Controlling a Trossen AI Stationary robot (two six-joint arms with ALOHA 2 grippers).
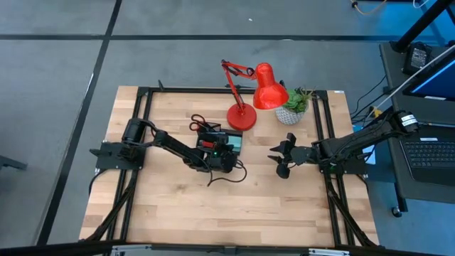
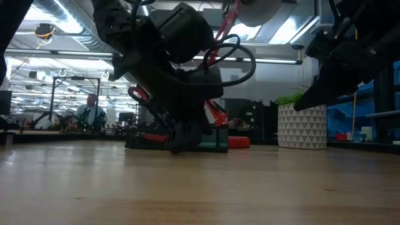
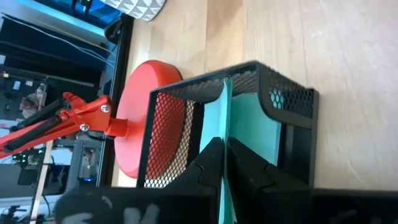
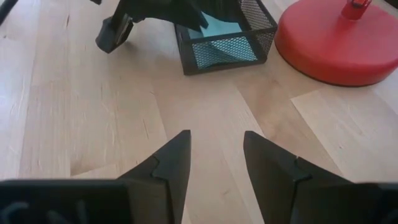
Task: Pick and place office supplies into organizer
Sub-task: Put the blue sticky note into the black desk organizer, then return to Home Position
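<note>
left gripper [image 3: 225,163] sits over the organizer [image 1: 220,139], just past the tabletop's [image 1: 170,206] centre toward 12 o'clock in the high view. its jaws are clenched on the edge of the cyan sticky-note pad [image 3: 249,127], which stands on edge inside the mesh compartment, partly lowered. right gripper [image 4: 216,163] hovers at 3 o'clock of the organizer, well apart, jaws released and empty, aimed at the tray.

risks, as i judge them:
- pad is pinched by a thin edge only. if the jaws let go while it is upright and tilted, it may lean on the mesh wall or ride over the rim instead of lying flat.
- the tray looks light. a sideways pull as the left arm withdraws could drag or tip it toward the red lamp base [image 1: 241,117], which sits just beside it at 1 o'clock.
- the left arm's cable [image 1: 229,176] loops in the air well above the tabletop at 6 o'clock of the tray. cannot tell whether it would snag.

how the task's things look:
- organizer: low black wire-mesh box, cyan showing through the sides in the right wrist view.
- pad: bent, edge curved where the jaws pinch it.
- red-handled scissors [image 1: 198,122] lie at 11 o'clock of the tray; whether they rest inside it or against it, cannot tell.
- potted plant [image 1: 293,108] stands beyond the lamp, clear of the work.
</note>
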